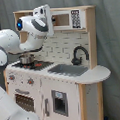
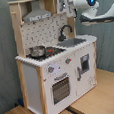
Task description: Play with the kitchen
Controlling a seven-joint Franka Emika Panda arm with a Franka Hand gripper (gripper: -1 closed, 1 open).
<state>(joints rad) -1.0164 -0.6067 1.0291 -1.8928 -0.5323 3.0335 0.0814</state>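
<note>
The white and wood toy kitchen point(image 1: 62, 81) point(image 2: 56, 63) is seen standing on the floor, with a small pot point(image 1: 26, 59) point(image 2: 37, 51) on its stove beside the sink point(image 1: 69, 69) point(image 2: 74, 41), and whether the claw is open cannot be told.

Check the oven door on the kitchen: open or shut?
Shut. In both exterior views the oven door sits flush with the front of the kitchen, with no gap at its top edge; its handle lies flat against the panel.
</note>
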